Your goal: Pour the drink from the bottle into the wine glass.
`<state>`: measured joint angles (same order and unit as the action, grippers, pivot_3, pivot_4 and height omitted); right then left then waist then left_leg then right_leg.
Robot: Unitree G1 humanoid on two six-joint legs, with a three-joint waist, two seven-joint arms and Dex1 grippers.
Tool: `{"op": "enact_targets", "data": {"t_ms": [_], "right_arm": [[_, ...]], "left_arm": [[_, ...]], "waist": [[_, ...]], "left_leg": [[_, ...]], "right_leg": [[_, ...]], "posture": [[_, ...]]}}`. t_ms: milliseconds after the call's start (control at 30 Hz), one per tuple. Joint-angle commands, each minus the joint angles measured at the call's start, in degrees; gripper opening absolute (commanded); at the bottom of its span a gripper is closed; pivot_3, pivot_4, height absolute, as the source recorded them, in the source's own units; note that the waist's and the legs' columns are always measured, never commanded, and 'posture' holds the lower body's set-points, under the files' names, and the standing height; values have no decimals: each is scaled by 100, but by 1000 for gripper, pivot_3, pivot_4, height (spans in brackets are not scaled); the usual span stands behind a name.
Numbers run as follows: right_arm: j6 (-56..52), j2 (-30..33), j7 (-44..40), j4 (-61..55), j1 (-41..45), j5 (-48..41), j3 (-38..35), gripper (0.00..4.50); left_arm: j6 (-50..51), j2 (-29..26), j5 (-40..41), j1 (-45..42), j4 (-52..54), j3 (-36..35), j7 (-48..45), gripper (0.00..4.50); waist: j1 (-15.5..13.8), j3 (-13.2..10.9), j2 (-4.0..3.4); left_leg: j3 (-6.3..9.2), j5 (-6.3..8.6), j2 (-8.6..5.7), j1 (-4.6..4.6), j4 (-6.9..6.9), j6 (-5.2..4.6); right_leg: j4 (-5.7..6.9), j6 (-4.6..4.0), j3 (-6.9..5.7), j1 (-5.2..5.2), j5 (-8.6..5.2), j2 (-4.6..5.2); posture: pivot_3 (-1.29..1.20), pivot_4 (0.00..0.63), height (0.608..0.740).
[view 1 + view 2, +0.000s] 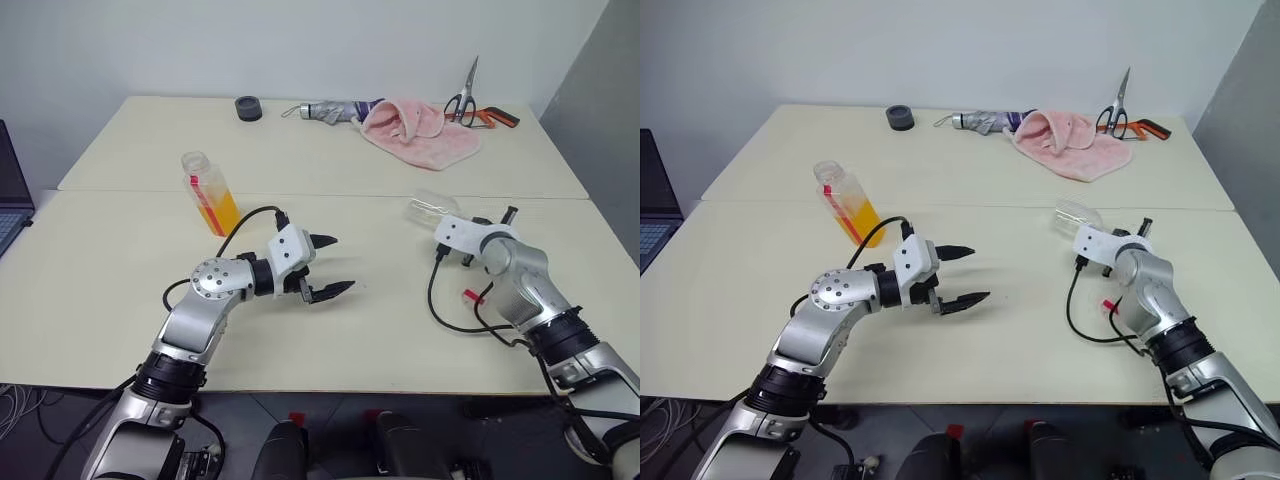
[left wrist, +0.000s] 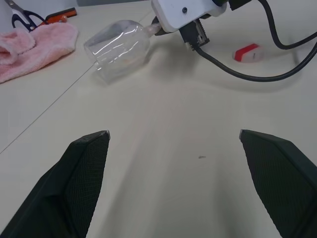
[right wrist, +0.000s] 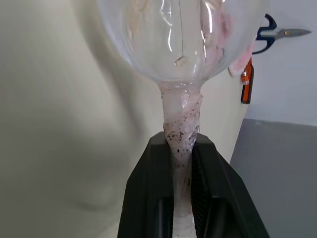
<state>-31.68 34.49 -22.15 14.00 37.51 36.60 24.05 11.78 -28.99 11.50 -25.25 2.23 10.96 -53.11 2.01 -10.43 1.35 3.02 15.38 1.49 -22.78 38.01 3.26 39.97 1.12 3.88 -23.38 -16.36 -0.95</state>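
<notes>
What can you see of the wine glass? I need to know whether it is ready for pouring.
The wine glass is clear and empty, with a rounded bowl and a thin, whitish, speckled stem. It is held on its side above the table, its bowl pointing toward the pink towel. The right gripper is shut on its stem. It is not yet upright.

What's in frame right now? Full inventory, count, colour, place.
clear plastic bottle: 1, orange drink inside, cap off, upright, table's left.
clear stemmed wine glass: 1, empty, held on its side above the table's right.
red-and-white cap: 1, beside the right arm.
pink towel: 1, crumpled, far side.
scissors: 1, black handles, by the towel.
folded umbrella: 1, grey-purple, far side.
black round object: 1, far side.
laptop: 1, dark, left edge.
left hand: open, holds nothing.
right hand: shut on the glass stem.
</notes>
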Motion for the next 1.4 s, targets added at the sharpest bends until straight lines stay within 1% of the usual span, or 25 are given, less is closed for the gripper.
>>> {"op": "enact_targets", "data": {"t_ms": [33,133,200,267,300,333,400,433,567,633,767,900,1033,1167,1300,1400], "right_arm": [[-90,-438,17,-567,35,-650,-771,145],[-222,-940,-62,-837,4,-1254,-1285,145],[-177,-1051,-61,-883,-9,-1403,-1401,145],[133,-2006,97,-492,137,-2520,-2124,145],[215,-2355,173,-321,199,-2879,-2377,145],[579,-2717,153,62,287,-3280,-2627,145],[1241,-3124,204,894,504,-3522,-2774,145],[1386,-3292,279,1246,620,-3651,-2881,145],[2310,-3514,379,2327,868,-3636,-2771,145],[2527,-3546,371,2595,809,-3636,-2724,145],[2648,-3551,199,2355,388,-3758,-2680,145],[2495,-3368,-74,1521,-355,-3755,-2379,145],[2333,-3248,-158,938,-762,-3724,-2107,145],[2275,-3231,-190,813,-826,-3709,-1902,145],[2906,-3440,-205,958,-728,-3893,-1933,145],[3346,-3636,-267,1308,-444,-4072,-2039,145]], "left_arm": [[-19,-70,42,71,131,-228,94,4500],[93,-102,124,133,166,-387,157,4500],[122,-103,128,143,181,-419,171,4500],[288,-193,236,224,236,-633,216,4500],[328,-242,278,260,247,-716,211,4500],[414,-288,323,301,302,-786,223,4500],[507,-390,343,351,389,-852,217,4500],[536,-433,356,369,417,-881,205,4500],[609,-585,400,393,471,-927,182,4500],[629,-634,408,379,483,-932,173,4500],[653,-700,428,388,491,-956,164,4500],[632,-744,389,398,461,-908,132,4500],[614,-744,384,354,396,-875,93,4500],[619,-734,416,323,358,-870,39,4500],[801,-707,773,313,430,-1128,-22,4500],[1047,-757,1088,286,496,-1428,12,4500]], "waist": [[13,0,0],[45,0,0],[36,0,-1],[42,0,0],[73,0,0],[112,0,1],[147,0,0],[159,0,0],[169,0,0],[172,1,1],[170,4,0],[157,5,-1],[147,6,0],[150,6,0],[184,6,0],[269,5,0]], "left_leg": [[0,0,1,0,0,0],[2,0,6,0,-1,0],[6,0,5,0,-2,0],[7,0,5,-2,-1,0],[5,0,6,0,0,0],[4,0,8,1,-1,0],[4,0,10,4,-2,0],[3,0,10,7,-3,0],[3,0,10,10,-3,0],[3,0,9,12,-3,0],[2,0,11,25,-4,0],[5,0,13,24,-7,0],[4,0,12,24,-8,0],[0,0,10,29,-7,0],[0,0,16,32,-8,0],[0,0,19,32,-8,0]], "right_leg": [[-1,0,0,0,0,0],[1,-1,1,-1,0,1],[2,-1,-5,0,0,1],[2,-1,-6,0,0,2],[1,-1,-4,2,1,1],[2,-1,-3,2,1,2],[4,-2,-3,2,1,3],[5,-2,-3,2,1,3],[9,-3,-2,3,2,3],[8,-3,-2,4,2,3],[11,-3,1,15,2,3],[9,-2,0,16,1,3],[7,-2,1,16,1,3],[8,-1,4,17,1,1],[9,-2,5,17,1,-1],[9,-2,6,16,1,-2]], "posture": [[0,150,740],[0,150,740],[0,150,740],[0,150,740],[0,150,740],[0,150,740],[0,150,740],[0,150,740],[0,150,740],[0,150,740],[0,150,740],[0,150,740],[0,150,740],[0,150,740],[0,150,740],[0,150,740]]}}
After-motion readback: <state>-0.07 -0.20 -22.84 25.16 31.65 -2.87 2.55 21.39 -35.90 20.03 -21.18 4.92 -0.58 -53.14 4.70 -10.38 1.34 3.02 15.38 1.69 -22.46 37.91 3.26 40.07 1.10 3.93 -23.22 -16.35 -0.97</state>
